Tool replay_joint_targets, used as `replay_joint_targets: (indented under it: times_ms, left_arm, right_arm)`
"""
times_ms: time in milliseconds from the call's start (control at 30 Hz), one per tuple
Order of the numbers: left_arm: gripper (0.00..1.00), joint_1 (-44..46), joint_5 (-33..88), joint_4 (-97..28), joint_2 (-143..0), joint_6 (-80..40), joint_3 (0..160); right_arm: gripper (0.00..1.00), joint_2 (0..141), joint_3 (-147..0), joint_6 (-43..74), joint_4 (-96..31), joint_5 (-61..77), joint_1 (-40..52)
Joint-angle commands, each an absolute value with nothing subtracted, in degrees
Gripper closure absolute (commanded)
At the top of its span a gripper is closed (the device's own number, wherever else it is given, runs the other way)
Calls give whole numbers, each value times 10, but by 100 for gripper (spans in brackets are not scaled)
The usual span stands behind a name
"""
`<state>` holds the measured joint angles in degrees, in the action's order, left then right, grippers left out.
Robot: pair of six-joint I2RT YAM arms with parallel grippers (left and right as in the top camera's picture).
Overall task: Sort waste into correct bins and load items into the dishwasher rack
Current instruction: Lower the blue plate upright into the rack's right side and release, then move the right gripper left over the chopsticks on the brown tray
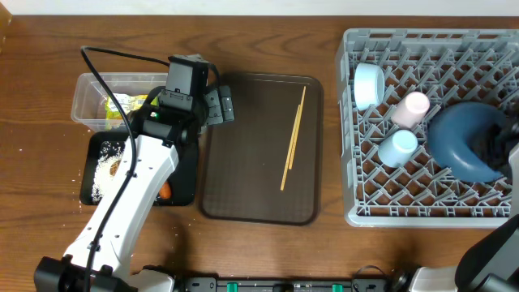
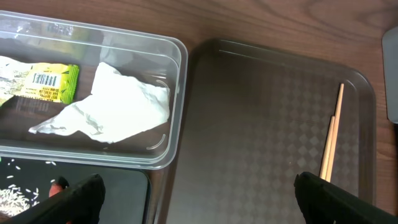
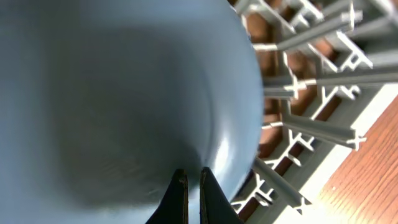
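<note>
The grey dishwasher rack holds the white bowl, pink cup, light blue cup and blue plate. My right gripper is shut, its tips against the plate with nothing between them. My left gripper hangs open and empty over the edge between the black tray and the serving tray. The clear tub contains the wrapper and napkin. Rice and a carrot stick lie in the black tray. Chopsticks lie on the serving tray.
The dark brown serving tray sits mid-table between the bins and the rack. My left arm reaches up across the black tray, hiding part of it. A few rice grains lie scattered inside the black tray.
</note>
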<state>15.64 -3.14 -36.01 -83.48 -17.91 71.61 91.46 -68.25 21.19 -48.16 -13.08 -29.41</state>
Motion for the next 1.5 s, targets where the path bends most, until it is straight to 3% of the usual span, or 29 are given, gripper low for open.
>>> replay_joint_targets:
  times_ms: [0, 167, 500, 633, 833, 1167, 1467]
  left_arm:
    - [2, 157, -30, -362, -836, -172, 721]
    - [2, 157, -30, -362, -836, -172, 721]
    - [2, 157, -30, -362, -836, -172, 721]
    - [2, 157, -30, -362, -836, -172, 721]
    - [2, 157, -30, -362, -836, -172, 721]
    - [2, 157, -30, -362, -836, -172, 721]
    - [2, 157, -30, -362, -836, -172, 721]
  right_arm:
    - [99, 907, -674, 233, -471, -137, -307]
    - [99, 888, -692, 231, -458, -110, -307]
    - [98, 808, -764, 153, -413, 247, -269]
    - [98, 781, -764, 154, -410, 275, -207]
    - [96, 781, -764, 154, -404, 256, -59]
    - [94, 877, -763, 252, -328, 73, 203]
    - [93, 1026, -763, 328, -263, -135, 347]
